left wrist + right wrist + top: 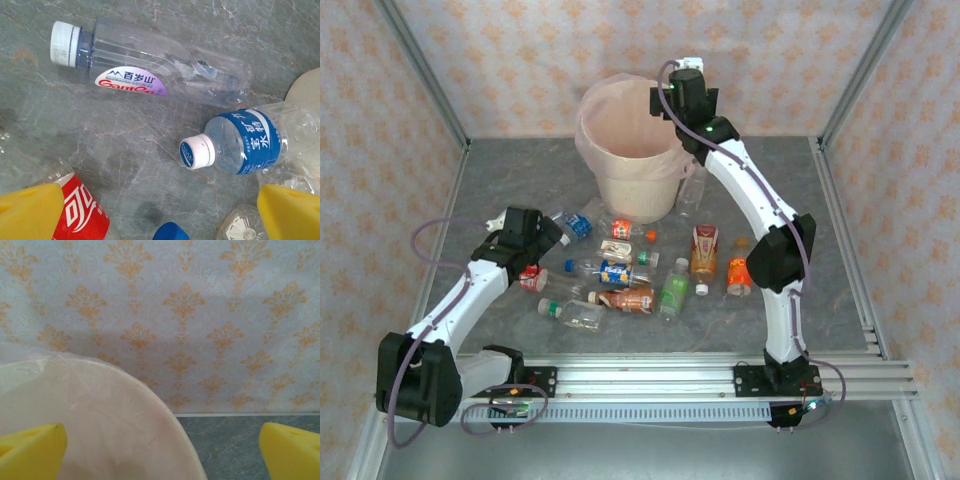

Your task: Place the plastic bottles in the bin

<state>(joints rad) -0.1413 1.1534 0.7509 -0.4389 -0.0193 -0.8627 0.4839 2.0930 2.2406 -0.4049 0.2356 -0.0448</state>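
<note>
The cream, bag-lined bin (635, 180) stood upright just below the right end effector (161, 452). The plastic bottles (620, 275) lay on their sides on the bench (520, 180), a white-capped clear bottle (150, 75) and a blue-labelled bottle (240, 142) beneath the left end effector (160, 215).

1. The bin (635, 195) stands at the far middle of the table (840, 290).
2. The plastic bottles (620, 275) lie scattered on the table in front of the bin, between the two arms.
3. One bottle (692, 190) lies just beside the bin's right side.
4. The right gripper (672, 100) hangs above the bin's right rim.
5. The left gripper (558, 232) hovers over the left edge of the scattered bottles.
</note>
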